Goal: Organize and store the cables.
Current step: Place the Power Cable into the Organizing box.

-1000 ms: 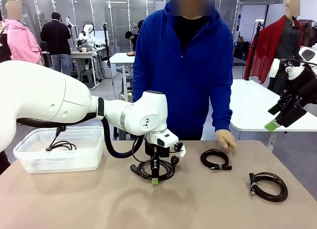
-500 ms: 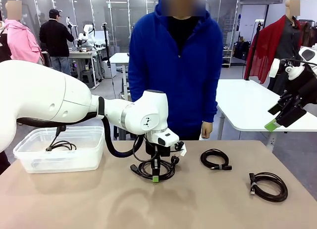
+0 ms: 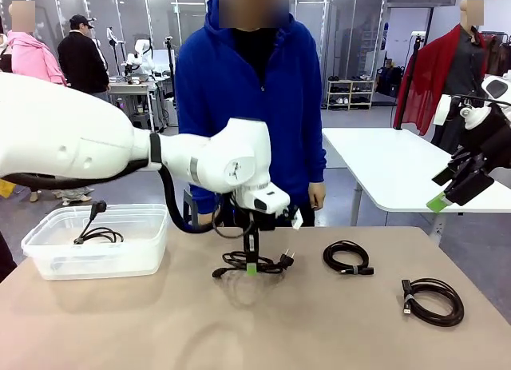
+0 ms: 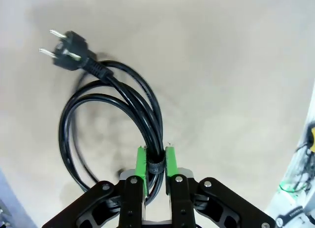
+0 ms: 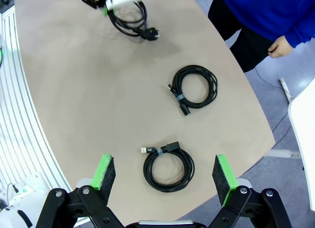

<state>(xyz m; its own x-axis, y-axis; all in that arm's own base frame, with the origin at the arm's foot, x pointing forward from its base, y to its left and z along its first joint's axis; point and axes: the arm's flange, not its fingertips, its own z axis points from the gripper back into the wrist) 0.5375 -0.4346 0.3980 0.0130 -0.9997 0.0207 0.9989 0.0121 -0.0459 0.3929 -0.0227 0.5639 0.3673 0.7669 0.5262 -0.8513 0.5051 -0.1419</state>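
My left gripper (image 3: pixel 251 268) is shut on the strap of a coiled black cable (image 3: pixel 238 263) and holds it just above the tan table (image 3: pixel 160 322). In the left wrist view, the green pads (image 4: pixel 141 164) clamp that cable (image 4: pixel 143 108), whose two-pin plug (image 4: pixel 69 48) hangs away from the loop. Two more coiled cables lie on the table's right part, one (image 3: pixel 351 269) mid-right and one (image 3: pixel 409 298) near the right edge. My right gripper (image 3: pixel 444 190) hangs open, high at the right, above those two cables (image 5: pixel 178 96) (image 5: pixel 165 150).
A clear plastic bin (image 3: pixel 48 262) at the table's left holds one coiled cable (image 3: pixel 100 236). A person in a blue hoodie (image 3: pixel 247 106) stands at the far edge, with a hand (image 3: pixel 317 196) hanging off the table. A white table (image 3: pixel 399 170) stands behind at the right.
My left gripper has risen, lifting the coiled cable off the table. The person has taken their hand off the table and stepped to the left.
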